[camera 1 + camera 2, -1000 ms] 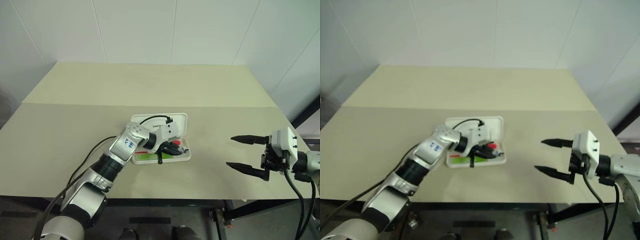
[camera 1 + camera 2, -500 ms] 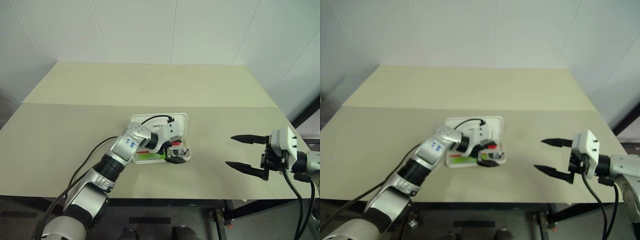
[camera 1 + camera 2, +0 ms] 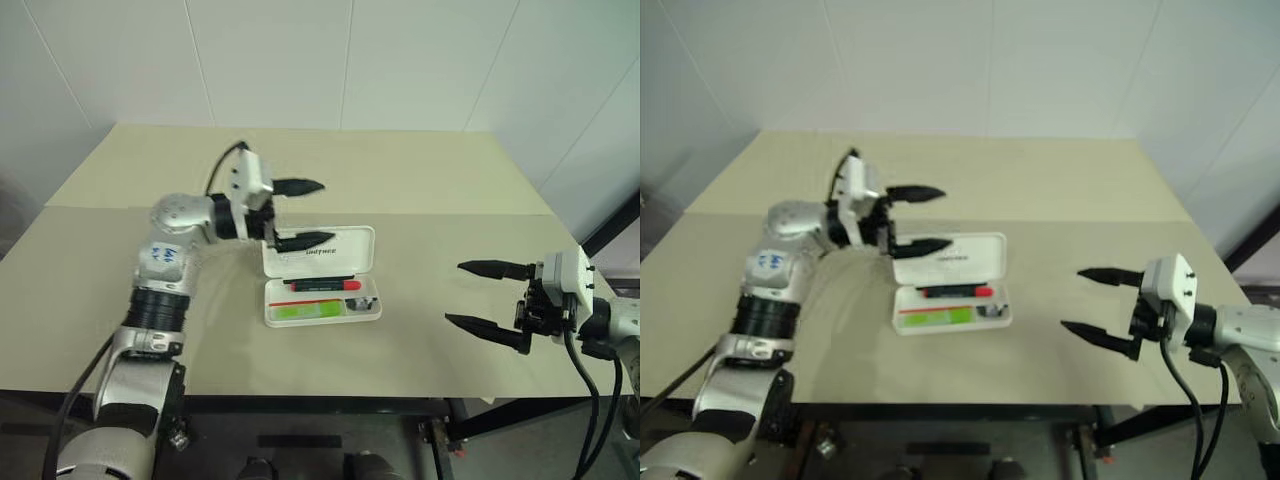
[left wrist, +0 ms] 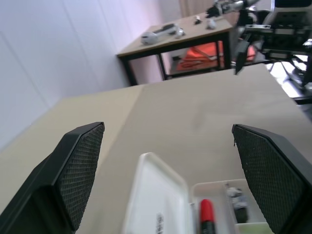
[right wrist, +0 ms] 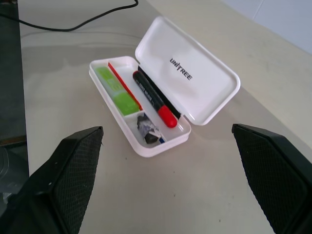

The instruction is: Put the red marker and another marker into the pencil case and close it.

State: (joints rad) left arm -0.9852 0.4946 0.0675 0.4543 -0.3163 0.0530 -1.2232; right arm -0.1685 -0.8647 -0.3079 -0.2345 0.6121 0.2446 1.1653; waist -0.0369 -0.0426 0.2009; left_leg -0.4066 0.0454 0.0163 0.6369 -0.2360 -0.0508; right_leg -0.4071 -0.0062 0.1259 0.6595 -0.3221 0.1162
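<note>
The pencil case (image 3: pixel 320 250) lies open in the middle of the table, its white lid tipped back and its tray toward me. The red marker (image 3: pixel 325 285) rests along the tray's back side, and the lime-green marker (image 3: pixel 305 312) lies in front of it. My left gripper (image 3: pixel 325 212) hovers open and empty above the lid's far left corner, pointing right. In the right wrist view both markers, red (image 5: pixel 153 100) and green (image 5: pixel 116 87), lie inside the case (image 5: pixel 190 73). My right gripper (image 3: pixel 455 293) stands open and empty, well to the right of the case.
A small dark item (image 5: pixel 148 129) sits in the tray's end compartment. The beige table (image 3: pixel 450 190) has bare room all around the case. A black cable (image 5: pixel 73 27) trails from my left arm, to the left of the case. Another table (image 4: pixel 195 36) with objects stands in the background.
My left gripper opened over the tray, then rose and pulled back to the left, off the case. The red marker stayed in the tray. The right gripper has moved slightly toward the case.
</note>
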